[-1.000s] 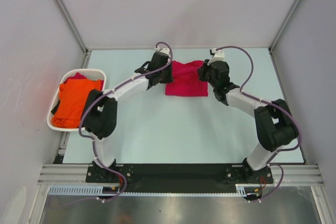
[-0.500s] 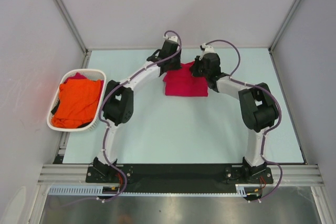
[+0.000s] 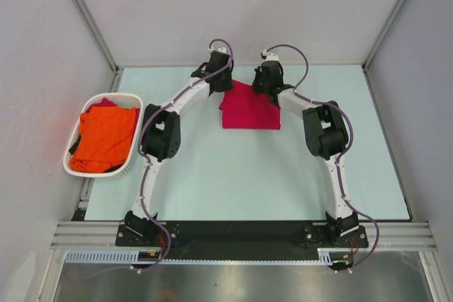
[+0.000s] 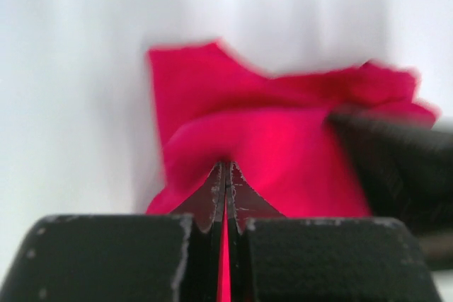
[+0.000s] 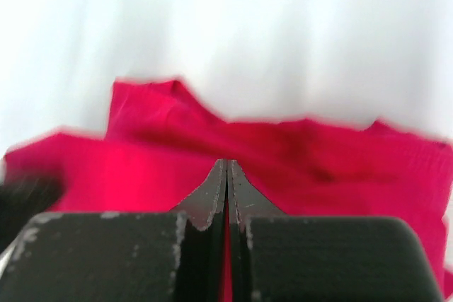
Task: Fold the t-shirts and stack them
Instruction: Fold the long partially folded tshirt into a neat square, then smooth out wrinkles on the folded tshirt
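My left end effector (image 3: pixel 224 87) is pressing its fingers tight together, and in my left wrist view (image 4: pixel 226 167) a thin strip of red cloth is showing in the slit between them, so I am pinching the crimson t-shirt (image 3: pixel 251 112) at its far left edge. My right end effector (image 3: pixel 264 87) is doing the same at the middle of the far edge: fingers closed flat against each other (image 5: pixel 226 164) with red showing between them and the cloth (image 5: pixel 340 167) bunching just ahead of the tips.

The crimson t-shirt is lying on the table (image 3: pixel 248 175), folded into a rough rectangle in the far middle. Its near edge is running straight. Its far edge is drawing up to a peak between my two end effectors, which are standing close together. From the left wrist the cloth (image 4: pixel 276 153) is humping up around my fingertips, and a dark blurred shape at the right of that view is crowding the fabric.

The orange t-shirt (image 3: pixel 105 136) is lying crumpled in the white basket (image 3: pixel 134 98) off the table's left edge, with a bit of red cloth peeking out behind it, well apart from both arms.

Both arms are reaching far out, near the table's far edge and back wall. Wide bare table is lying nearer my bases and out to the right.
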Robot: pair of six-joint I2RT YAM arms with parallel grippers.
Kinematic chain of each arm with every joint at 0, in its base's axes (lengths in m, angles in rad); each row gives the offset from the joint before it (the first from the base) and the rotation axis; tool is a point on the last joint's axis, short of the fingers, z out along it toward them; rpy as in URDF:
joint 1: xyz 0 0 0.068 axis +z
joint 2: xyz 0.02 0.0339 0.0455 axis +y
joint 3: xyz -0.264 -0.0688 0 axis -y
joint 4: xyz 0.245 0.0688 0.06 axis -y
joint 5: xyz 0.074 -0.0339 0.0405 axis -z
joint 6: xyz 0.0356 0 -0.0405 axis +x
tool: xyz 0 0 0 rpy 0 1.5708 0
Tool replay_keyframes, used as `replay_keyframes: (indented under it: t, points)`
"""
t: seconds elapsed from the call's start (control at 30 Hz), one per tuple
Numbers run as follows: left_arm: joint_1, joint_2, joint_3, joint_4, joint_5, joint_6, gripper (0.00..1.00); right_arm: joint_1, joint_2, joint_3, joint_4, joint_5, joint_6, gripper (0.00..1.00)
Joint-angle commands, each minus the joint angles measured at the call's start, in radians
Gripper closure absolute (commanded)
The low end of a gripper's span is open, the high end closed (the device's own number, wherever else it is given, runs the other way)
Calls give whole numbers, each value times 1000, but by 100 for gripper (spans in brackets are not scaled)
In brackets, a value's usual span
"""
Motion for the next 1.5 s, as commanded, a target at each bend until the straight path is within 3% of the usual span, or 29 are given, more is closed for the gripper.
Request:
replay_keyframes:
  t: [0.0,0.2,0.37,0.43,0.53,0.7,0.87,0.93,1.0,1.1,1.17,1.23,1.47]
  points:
    - [-1,-264,-208,140,30,3,100,4,96,195,-73,178,-50,100]
    - [-8,-387,-392,207,59,23,100,17,127,267,-30,310,-116,100]
    - [-21,-424,-503,293,110,20,100,18,-135,-48,178,315,-101,100]
    - [-21,-383,-477,290,160,23,100,-3,-238,-160,194,265,-73,100]
    - [-16,-307,-403,254,212,25,100,-63,-323,-273,202,39,5,100]
    - [2,-240,-345,251,263,8,100,-136,-458,-401,274,-117,117,100]
    - [33,-164,-304,245,326,-44,100,-225,-374,-393,347,-459,281,100]
    - [48,-141,-294,254,335,-64,100,-264,-288,-399,427,-615,432,100]
    - [61,-127,-294,268,348,-78,100,-293,-190,-410,623,-717,631,100]
    - [82,-105,-279,273,377,-93,100,-301,-58,-380,862,-853,801,100]
    - [102,-91,-271,283,406,-107,100,-296,-6,-354,983,-890,920,100]
    - [114,-65,-248,285,424,-126,100,-287,44,-320,1001,-918,954,100]
    - [154,42,-91,256,492,-170,100,-282,102,-266,886,-906,887,100]
